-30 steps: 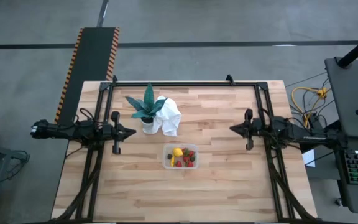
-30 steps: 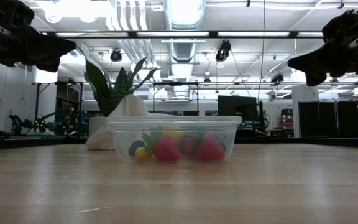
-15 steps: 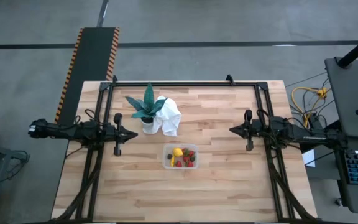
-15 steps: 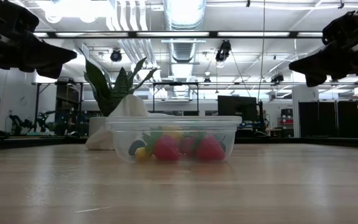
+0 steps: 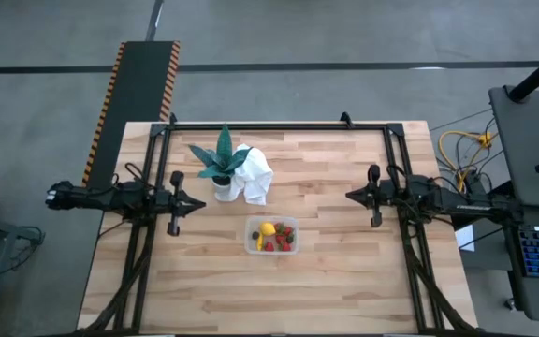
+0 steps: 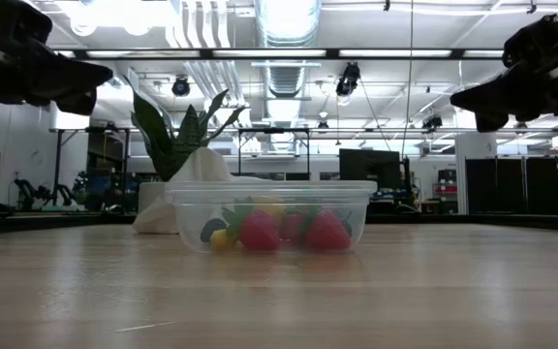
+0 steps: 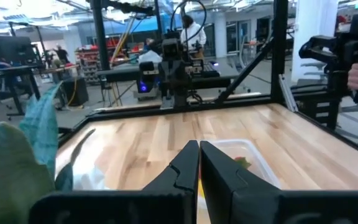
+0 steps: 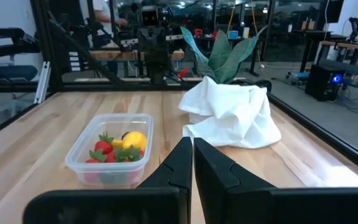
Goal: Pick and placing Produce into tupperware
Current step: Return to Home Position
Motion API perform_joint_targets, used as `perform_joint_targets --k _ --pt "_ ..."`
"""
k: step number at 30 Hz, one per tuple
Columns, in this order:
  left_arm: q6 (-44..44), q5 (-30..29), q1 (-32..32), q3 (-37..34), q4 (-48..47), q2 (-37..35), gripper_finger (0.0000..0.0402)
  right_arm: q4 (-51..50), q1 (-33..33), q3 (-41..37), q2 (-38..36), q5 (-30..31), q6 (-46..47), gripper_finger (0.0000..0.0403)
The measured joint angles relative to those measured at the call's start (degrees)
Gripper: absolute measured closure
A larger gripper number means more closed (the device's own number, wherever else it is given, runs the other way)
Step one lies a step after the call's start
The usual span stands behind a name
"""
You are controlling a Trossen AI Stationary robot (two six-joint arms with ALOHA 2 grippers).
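Note:
The clear tupperware (image 5: pixel 271 235) stands on its base at the middle of the wooden table. The produce lies inside it: red strawberries (image 8: pixel 102 148), a yellow lemon (image 8: pixel 134 139) and small dark pieces. My left gripper (image 5: pixel 202 200) hovers shut over the table's left side and points level toward the middle. My right gripper (image 5: pixel 348 195) hovers shut over the right side, pointing level back at it. Both are well above the tabletop and far from the tupperware (image 6: pixel 269 215). Neither has anything between its fingers (image 7: pixel 199 149) (image 8: pixel 192 144).
A green spiky potted plant (image 5: pixel 221 161) and a crumpled white cloth (image 5: pixel 254 174) stand just beyond the tupperware, toward the far left. A black frame (image 5: pixel 279 125) runs along the far edge and both sides. Bare wood lies along the near edge (image 5: pixel 269 300).
My left gripper's tip has shifted a little toward the near edge, staying shut. The tupperware and the produce have not moved.

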Motion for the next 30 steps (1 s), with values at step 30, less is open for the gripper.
perform_joint_targets --k 30 --pt "-0.76 1.17 0.08 -0.05 -0.33 1.49 0.0402 0.54 0.07 0.0 0.02 1.51 7.91 0.0394"
